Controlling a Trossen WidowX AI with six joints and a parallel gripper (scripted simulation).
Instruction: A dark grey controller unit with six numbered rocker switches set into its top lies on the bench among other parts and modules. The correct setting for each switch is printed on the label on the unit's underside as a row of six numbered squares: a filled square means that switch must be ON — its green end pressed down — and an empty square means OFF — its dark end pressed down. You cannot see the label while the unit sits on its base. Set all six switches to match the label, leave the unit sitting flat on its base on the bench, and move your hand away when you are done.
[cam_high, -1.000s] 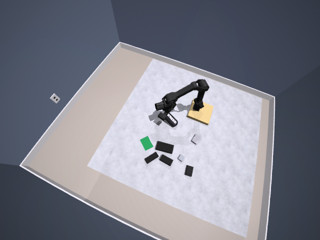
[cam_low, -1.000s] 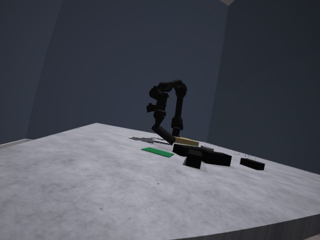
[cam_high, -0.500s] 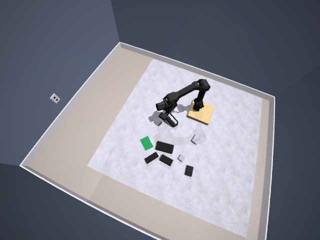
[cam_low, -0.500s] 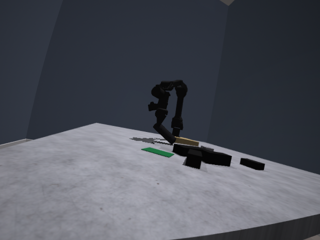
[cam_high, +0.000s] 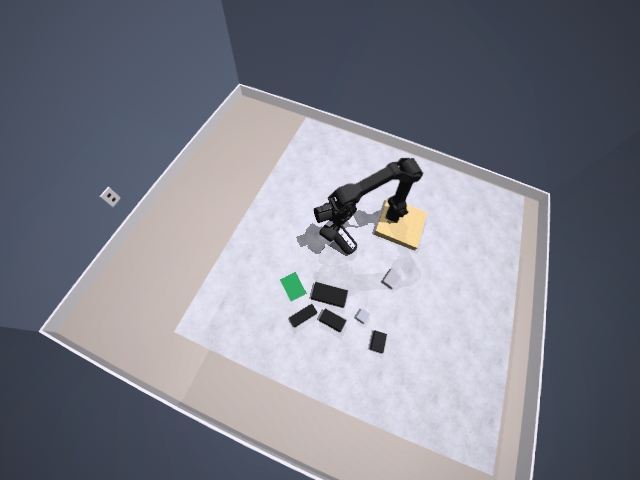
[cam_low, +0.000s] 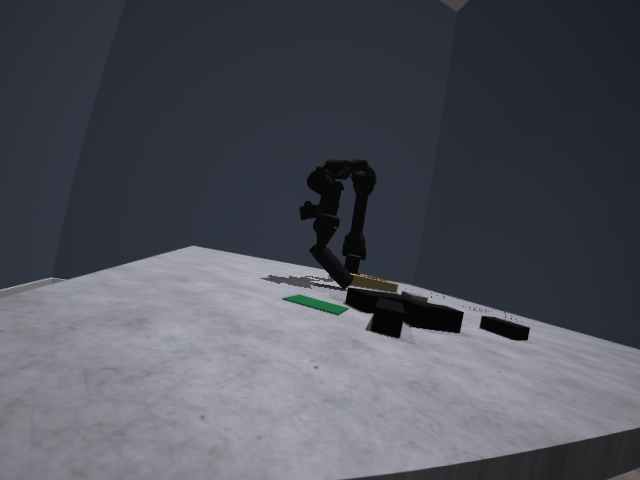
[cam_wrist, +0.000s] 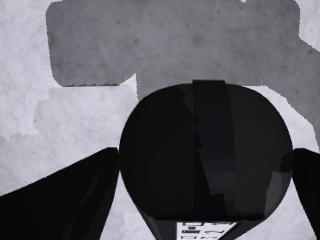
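In the top view, my gripper (cam_high: 338, 232) (cam_low: 316, 249) (cam_wrist: 206, 159) grips the controller (cam_high: 345, 241) (cam_low: 331, 267) (cam_wrist: 205, 150), tilted, label partly showing; setting it down flat remains, switch settings unseen.

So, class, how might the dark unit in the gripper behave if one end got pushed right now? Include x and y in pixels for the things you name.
The unit (cam_high: 345, 241) (cam_low: 331, 266) (cam_wrist: 210, 150) would probably swing between the fingers, since they pinch only its sides near one end. Its rounded end suggests it could roll slightly if set down on that end. It looks stiff, as its long body hangs tilted without visible sagging.

Bright green flat rectangular plate (cam_high: 293, 286) (cam_low: 315, 304)
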